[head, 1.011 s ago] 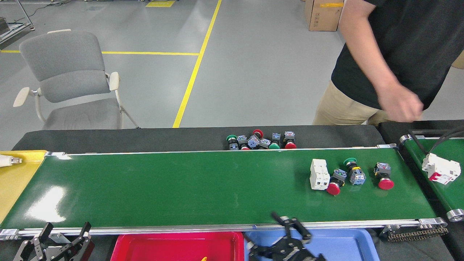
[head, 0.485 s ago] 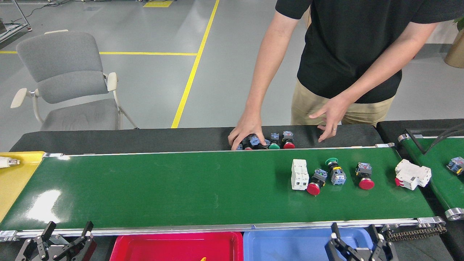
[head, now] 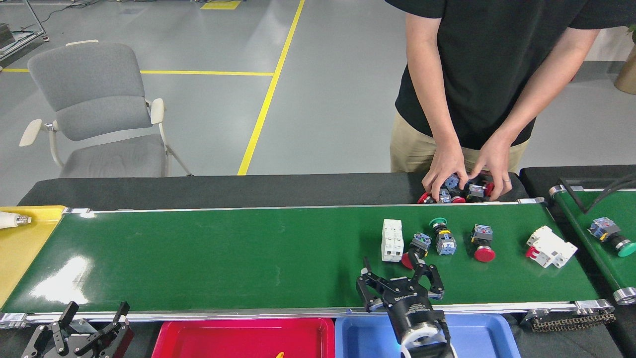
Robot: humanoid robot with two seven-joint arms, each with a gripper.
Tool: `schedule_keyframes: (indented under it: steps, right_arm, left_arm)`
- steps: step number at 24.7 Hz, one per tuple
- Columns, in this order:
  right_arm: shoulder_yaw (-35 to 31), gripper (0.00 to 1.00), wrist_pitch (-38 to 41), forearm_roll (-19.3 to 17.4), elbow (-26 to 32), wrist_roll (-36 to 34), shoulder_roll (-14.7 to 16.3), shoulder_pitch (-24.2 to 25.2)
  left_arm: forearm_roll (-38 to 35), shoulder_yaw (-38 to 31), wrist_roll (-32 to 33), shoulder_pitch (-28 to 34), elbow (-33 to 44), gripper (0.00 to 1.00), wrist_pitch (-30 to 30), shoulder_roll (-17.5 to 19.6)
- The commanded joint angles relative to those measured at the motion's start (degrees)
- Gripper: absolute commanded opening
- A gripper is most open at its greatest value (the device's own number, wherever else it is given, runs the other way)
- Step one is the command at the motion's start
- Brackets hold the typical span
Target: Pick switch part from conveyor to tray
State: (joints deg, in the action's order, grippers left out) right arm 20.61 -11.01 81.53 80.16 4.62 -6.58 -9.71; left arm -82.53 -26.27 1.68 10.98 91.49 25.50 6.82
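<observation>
The conveyor (head: 223, 258) runs across the head view as a wide green belt. Toward its right end lie a white block (head: 391, 240), a red-capped switch part (head: 416, 247), a green-capped switch part (head: 442, 237), another red-capped switch part (head: 482, 243) and a white breaker (head: 550, 247). My right gripper (head: 397, 279) hovers open over the belt's near side, just in front of the white block and the first red-capped part, holding nothing. My left gripper (head: 94, 320) rests open below the near rail at the bottom left. A red tray (head: 238, 330) and a blue tray (head: 477, 330) sit below the rail.
A person stands behind the belt with both hands (head: 464, 176) on a pile of switch parts on the black table. A smaller green belt (head: 596, 214) at the right carries one green-capped switch. A yellow tray (head: 22, 243) sits at the left end, a grey chair (head: 94, 109) behind.
The parts have ridden left along the belt. My right gripper moved from over the blue tray onto the belt's near side. The person's hands shifted the pile of switches to the right.
</observation>
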Motion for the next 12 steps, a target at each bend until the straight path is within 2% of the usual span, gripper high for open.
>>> schedule_keyframes:
  steps: [1,2,4,8,10,12]
  right_arm:
    - [0.40,0.98,-0.51,0.12,-1.77,0.13,-0.98,-2.60]
    - [0.40,0.97,-0.60,0.03,-3.17,0.13,-1.42,-3.74]
    - [0.49,0.80,-0.42,-0.05,-5.11,0.13,-1.68,-4.62]
    - [2.25,0.24,-0.16,0.03,-7.39,0.22,-1.15,-6.20]
    - [2.25,0.10,-0.07,-0.23,-7.39,0.22,-1.07,-6.29]
    - [2.33,0.05,0.02,-0.23,-7.39,0.22,-1.07,-6.29]
  left_arm:
    - [-0.09,-0.10,-0.10,-0.61,0.44,1.00,0.08,0.12]
    - [-0.09,-0.10,-0.10,-0.70,0.44,1.00,0.17,0.12]
    - [-0.09,-0.01,-0.10,-0.70,0.44,1.00,0.17,0.12]
    - [-0.35,0.07,-0.10,-0.61,0.44,1.00,0.17,0.03]
    - [-0.35,0.07,-0.10,-0.61,0.44,1.00,0.17,0.03]
    - [-0.35,0.07,-0.10,-0.52,0.44,1.00,0.17,0.03]
